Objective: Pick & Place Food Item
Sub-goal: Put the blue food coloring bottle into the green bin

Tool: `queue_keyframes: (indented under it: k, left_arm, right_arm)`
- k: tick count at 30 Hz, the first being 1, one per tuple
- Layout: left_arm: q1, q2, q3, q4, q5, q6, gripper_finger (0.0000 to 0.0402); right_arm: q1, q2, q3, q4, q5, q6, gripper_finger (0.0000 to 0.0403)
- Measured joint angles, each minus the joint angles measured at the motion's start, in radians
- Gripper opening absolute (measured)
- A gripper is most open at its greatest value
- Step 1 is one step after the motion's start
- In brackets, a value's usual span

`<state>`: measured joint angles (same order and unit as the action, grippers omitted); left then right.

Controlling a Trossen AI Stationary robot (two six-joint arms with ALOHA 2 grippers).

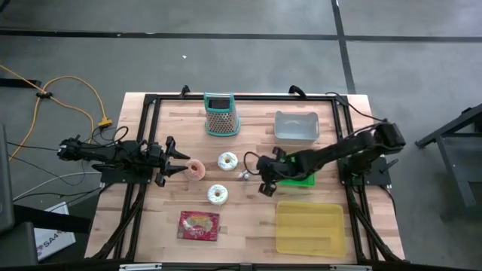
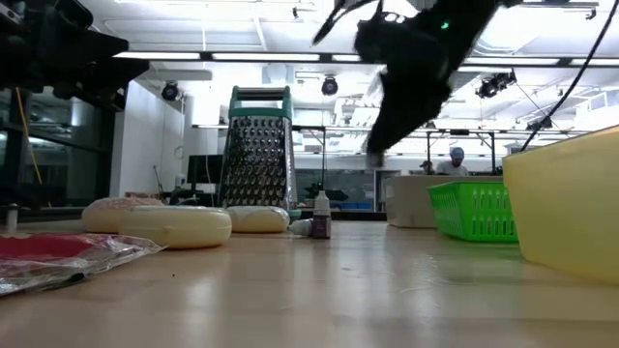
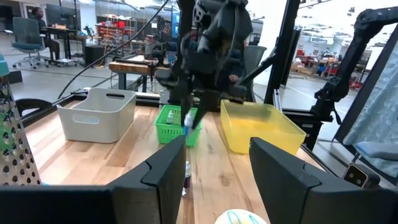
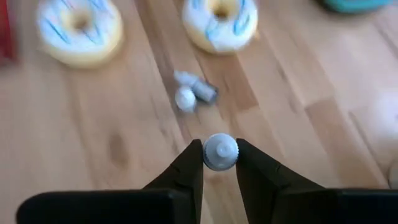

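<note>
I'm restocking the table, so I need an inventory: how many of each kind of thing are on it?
Donuts: 3
Small bottles: at least 3, two on the wood, one in the right gripper
Bins or baskets: 3, grey, green, yellow
Grater: 1
Red packet: 1
Total: at least 11

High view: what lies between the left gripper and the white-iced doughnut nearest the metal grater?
A pink-iced doughnut lies between the left gripper and that white-iced doughnut, seen in the high view.
</note>
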<state>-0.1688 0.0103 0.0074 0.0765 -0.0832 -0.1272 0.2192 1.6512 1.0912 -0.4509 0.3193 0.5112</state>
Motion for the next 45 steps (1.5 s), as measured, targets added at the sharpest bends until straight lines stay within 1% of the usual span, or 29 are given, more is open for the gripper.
queue_keyframes:
  k: [3, 4, 6, 8, 9, 11, 18, 25, 29, 36, 42, 45]
  left_arm:
    - [0.0, 0.001, 0.0, 0.0, 0.001, 0.0, 0.017]
    - [0.0, 0.002, 0.0, 0.001, 0.0, 0.0, 0.017]
    - [0.0, 0.004, 0.0, 0.0, 0.001, 0.0, 0.017]
    - [0.0, 0.014, 0.0, 0.003, -0.001, 0.0, 0.017]
    - [0.0, 0.014, 0.0, 0.005, 0.0, 0.0, 0.017]
    - [0.0, 0.02, 0.0, 0.012, 0.002, 0.0, 0.017]
    - [0.0, 0.035, 0.0, 0.033, 0.001, 0.0, 0.017]
    - [0.0, 0.039, 0.0, 0.038, 0.001, 0.0, 0.017]
    - [0.0, 0.039, 0.0, 0.042, 0.001, 0.0, 0.017]
    - [0.0, 0.039, 0.0, 0.045, 0.001, 0.0, 0.017]
    - [0.0, 0.039, 0.0, 0.044, 0.0, 0.0, 0.017]
    - [0.0, 0.039, 0.0, 0.044, 0.001, 0.0, 0.017]
  right_arm:
    - [0.0, -0.057, -0.031, -0.006, -0.012, 0.014, 0.0069]
    - [0.001, -0.069, -0.043, -0.024, 0.001, 0.02, 0.0069]
    - [0.001, -0.094, -0.061, -0.001, 0.016, 0.037, 0.0069]
    - [0.003, -0.129, -0.101, -0.023, 0.015, 0.066, 0.0069]
    - [0.003, -0.141, -0.121, -0.031, 0.034, 0.072, 0.0069]
    - [0.004, -0.175, -0.161, 0.0, 0.033, 0.097, 0.0069]
    - [0.04, -0.307, -0.334, -0.016, 0.072, 0.207, 0.007]
    - [0.059, -0.416, -0.436, -0.017, 0.082, 0.275, 0.007]
    - [0.063, -0.438, -0.476, -0.027, 0.085, 0.304, 0.007]
    - [0.076, -0.439, -0.52, -0.047, 0.071, 0.386, 0.007]
    - [0.084, -0.437, -0.55, -0.03, 0.091, 0.452, 0.007]
    - [0.084, -0.419, -0.553, -0.017, 0.101, 0.46, 0.007]
